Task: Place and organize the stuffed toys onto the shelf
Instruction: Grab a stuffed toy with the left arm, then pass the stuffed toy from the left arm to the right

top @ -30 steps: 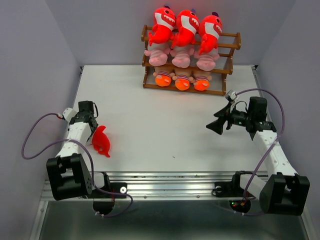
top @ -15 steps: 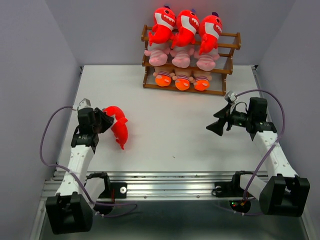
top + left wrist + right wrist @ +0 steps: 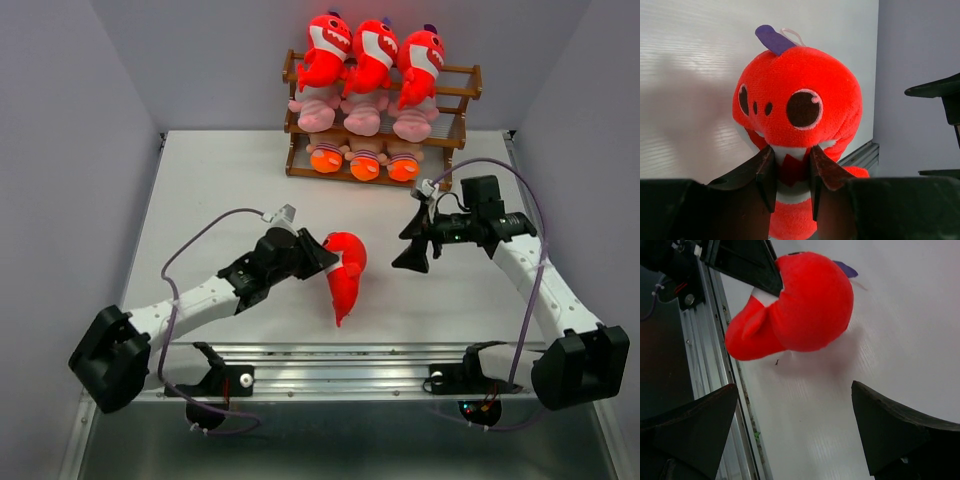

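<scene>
- Left gripper [image 3: 318, 255] is clamped on a red shark [image 3: 345, 275]; its two dark fingers [image 3: 765, 172] pinch the toy's body just below the white toothy mouth, seen close in the left wrist view.
- From that wrist view the red shark [image 3: 797, 100] faces the camera, showing two large dark eyes and a purple tab on top of its head.
- From above, the shark sits over the middle of the white table [image 3: 240, 180], nearer the front edge than the shelf [image 3: 466, 115].
- Its head is at the gripper and its tail points toward the near edge, so its long axis runs roughly far to near.
- The right gripper [image 3: 412, 245] has its jaws spread wide and grips nothing; it is just right of the shark, not touching it.
- In the right wrist view the shark [image 3: 800, 310] shows between the spread fingers [image 3: 690, 430], with a soft shadow on the table below it.
- The shelf stands at the far edge, well apart from the shark, with three red sharks [image 3: 372, 50] on top, three pink striped toys [image 3: 350, 112] in the middle and three orange-footed dolls [image 3: 365, 160] below.
</scene>
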`<state>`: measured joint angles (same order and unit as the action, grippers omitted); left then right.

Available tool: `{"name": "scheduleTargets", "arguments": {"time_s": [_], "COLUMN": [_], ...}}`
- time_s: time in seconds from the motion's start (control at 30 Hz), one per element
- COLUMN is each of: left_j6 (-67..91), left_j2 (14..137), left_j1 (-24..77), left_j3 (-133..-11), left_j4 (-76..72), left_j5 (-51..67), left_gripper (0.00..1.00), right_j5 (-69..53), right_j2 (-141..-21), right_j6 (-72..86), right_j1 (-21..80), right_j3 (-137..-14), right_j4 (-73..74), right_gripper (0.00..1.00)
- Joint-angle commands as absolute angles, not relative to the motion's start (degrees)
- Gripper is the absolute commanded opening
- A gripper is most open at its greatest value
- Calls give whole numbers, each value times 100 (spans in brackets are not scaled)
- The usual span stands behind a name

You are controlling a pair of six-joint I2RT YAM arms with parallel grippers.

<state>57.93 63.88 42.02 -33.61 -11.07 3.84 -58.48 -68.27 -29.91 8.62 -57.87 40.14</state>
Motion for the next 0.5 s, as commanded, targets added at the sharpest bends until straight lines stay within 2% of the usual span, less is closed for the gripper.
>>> {"name": "scheduleTargets", "arguments": {"time_s": [0.0,0.17,0.47], "left_j6": [6178,6267,6100], "left_j2": [7239,7996,8701], "left_j1": [4814,5211,5651], "left_j3": [-4137,-4666,-5387], "left_j4": [-2073,-2311,-2470], "left_j5": [-395,-606,-606], "left_gripper": [0,0,0], "right_j5": [-5214,-4422,-3859], "right_j2": [-6811,-6584,-6565], "right_j6": [-2103,-373,422], "right_j1": [1089,1142,1257], "right_j3": [-6205,-6153,-5573], "right_j4": [4045,3473,2778], "right_gripper": [100,100,100]}}
